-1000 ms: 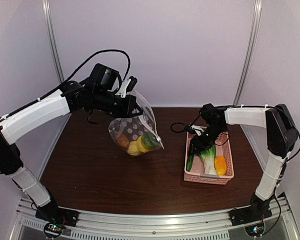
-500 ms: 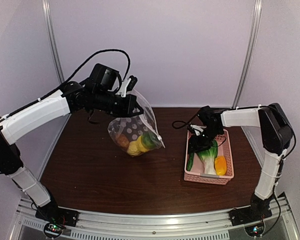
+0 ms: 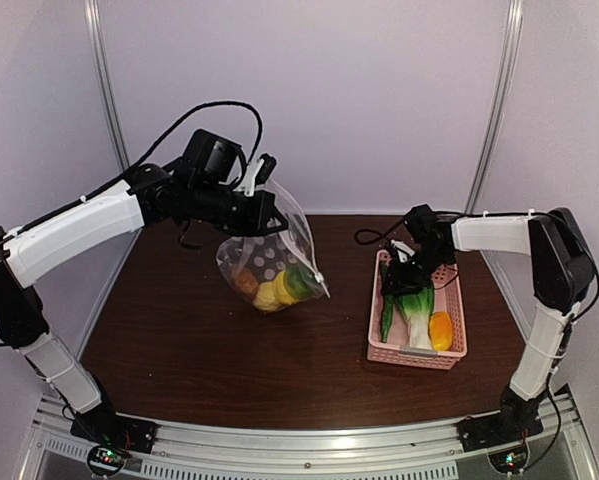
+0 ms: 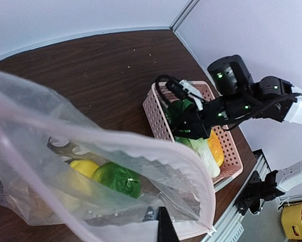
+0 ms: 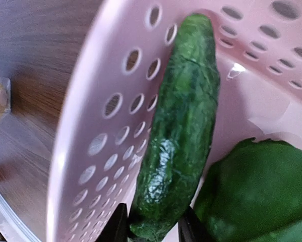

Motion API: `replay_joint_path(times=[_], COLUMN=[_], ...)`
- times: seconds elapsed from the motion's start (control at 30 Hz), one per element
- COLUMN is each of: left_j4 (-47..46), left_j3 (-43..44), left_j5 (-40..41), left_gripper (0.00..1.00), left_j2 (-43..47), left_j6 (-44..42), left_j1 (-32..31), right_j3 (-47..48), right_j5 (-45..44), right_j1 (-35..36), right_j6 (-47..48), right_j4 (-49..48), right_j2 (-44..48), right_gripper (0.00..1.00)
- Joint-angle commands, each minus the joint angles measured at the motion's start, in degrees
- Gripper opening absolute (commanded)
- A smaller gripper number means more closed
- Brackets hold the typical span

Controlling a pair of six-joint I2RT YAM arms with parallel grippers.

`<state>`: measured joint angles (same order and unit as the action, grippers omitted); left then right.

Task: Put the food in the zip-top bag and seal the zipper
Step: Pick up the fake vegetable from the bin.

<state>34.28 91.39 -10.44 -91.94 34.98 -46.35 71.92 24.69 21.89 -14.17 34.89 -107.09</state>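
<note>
Since the earlier frame the right hand (image 3: 397, 285) has narrowed its fingers and shifted slightly toward the far end of the pink basket (image 3: 419, 358). The left arm and its load have not moved.

1. Near end of the basket: the orange-yellow piece (image 3: 440, 330) and the bok choy (image 3: 417, 315) lie loose inside, not yet bagged.
2. Left wall of the basket: the right hand is clamped part-way along the green vegetable (image 5: 181, 116), one finger on each side. The vegetable rests along the perforated wall.
3. Centre of the desk (image 3: 199, 350): the zip-top bag (image 3: 269, 260) hangs above the surface with a lemon (image 4: 85, 169) and other food inside.
4. Far left: the left hand (image 3: 264, 215) is closed on the upper edge of the bag. The zipper (image 4: 140, 146) is unsealed and the mouth gapes.

Hazards: the grip sits part-way along a smooth, long vegetable, so it may pivot or slip during lifting. It may also catch the basket wall and drag the basket. The floppy mouth may sag shut before insertion.
</note>
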Motion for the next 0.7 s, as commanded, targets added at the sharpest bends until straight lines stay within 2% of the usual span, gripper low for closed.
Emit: replay_joint_path(times=[0.0, 0.13, 0.3, 0.43, 0.53, 0.67], left_j4=[-3.06, -4.45, -5.98, -7.27, -7.78, -9.22], left_j3=[0.90, 0.72, 1.16, 1.83, 2.11, 2.12], left_j5=[-0.22, -1.31, -4.08, -6.52, -7.75, -10.71], left_gripper=[0.00, 0.00, 0.00, 0.00, 0.00, 0.00], left_j2=[-1.59, -1.75, -2.51, -3.51, -4.30, -5.89], left_j6=[0.67, 1.41, 1.94, 2.61, 3.17, 4.68], left_j1=[-0.22, -0.23, -0.23, -0.23, -0.23, -0.19], right_j3=[-1.68, -2.98, -3.51, -5.70, -8.03, -4.91], right_j5=[1.74, 4.15, 10.89, 13.92, 15.75, 21.00], right_j1=[-2.39, -3.59, -4.35, -4.45, -4.31, -4.31], right_j6=[-1.11, -1.12, 0.42, 1.93, 3.16, 2.70], right_j4=[-0.89, -2.40, -6.15, -14.57, -22.34, -24.87], right_j2=[8.81, 14.87, 22.07, 31.64, 38.37, 39.22], right_gripper=[0.24, 0.20, 0.09, 0.00, 0.00, 0.00])
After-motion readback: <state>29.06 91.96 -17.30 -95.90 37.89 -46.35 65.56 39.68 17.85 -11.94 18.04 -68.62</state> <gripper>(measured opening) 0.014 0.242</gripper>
